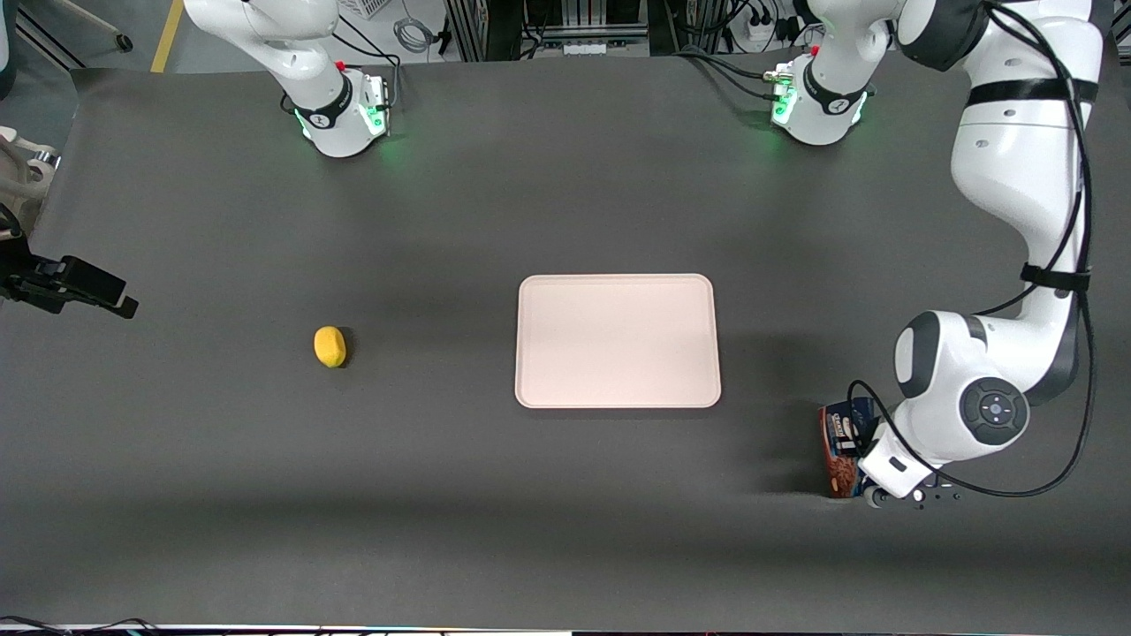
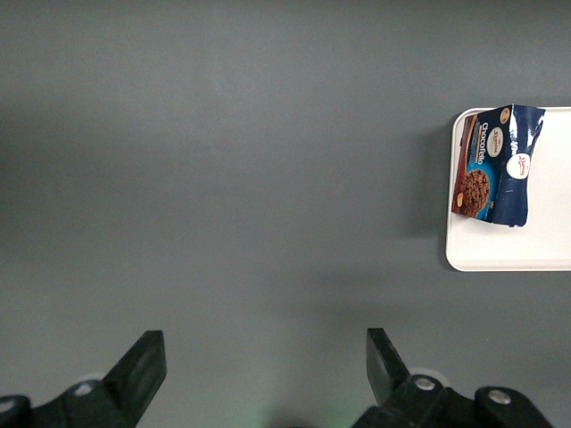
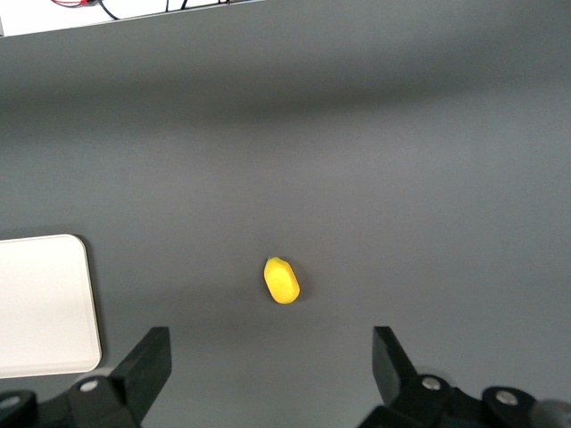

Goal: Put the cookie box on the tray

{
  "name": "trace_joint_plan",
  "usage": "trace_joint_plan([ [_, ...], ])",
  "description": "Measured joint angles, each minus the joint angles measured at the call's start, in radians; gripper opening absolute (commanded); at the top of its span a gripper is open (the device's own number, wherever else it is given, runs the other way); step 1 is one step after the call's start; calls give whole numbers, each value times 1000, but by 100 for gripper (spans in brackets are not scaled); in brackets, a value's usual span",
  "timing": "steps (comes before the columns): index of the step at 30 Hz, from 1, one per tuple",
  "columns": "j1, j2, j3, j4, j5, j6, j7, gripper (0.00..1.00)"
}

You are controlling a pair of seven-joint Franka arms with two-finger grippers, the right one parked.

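The dark-blue cookie box [image 1: 839,446] is on the dark table toward the working arm's end, apart from the tray [image 1: 618,341], whose surface is bare in the front view. My left gripper [image 1: 894,488] is right beside the box, slightly nearer the front camera, and partly covers it. In the left wrist view the gripper [image 2: 268,357] is open, with only bare table between its fingers [image 2: 143,366]. There the box [image 2: 496,165] shows overlapping the edge of the tray [image 2: 508,250], well away from the fingertips.
A small yellow lemon-like object [image 1: 330,345] lies on the table beside the tray, toward the parked arm's end. It also shows in the right wrist view [image 3: 282,280]. The two arm bases [image 1: 817,106] stand at the table's edge farthest from the front camera.
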Motion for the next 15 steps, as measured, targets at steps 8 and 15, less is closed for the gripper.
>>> trace_joint_plan([
  [8,-4,-10,-171,24,-3,-81,-192,0],
  [15,-19,25,-288,-153,-3,116,-282,0],
])
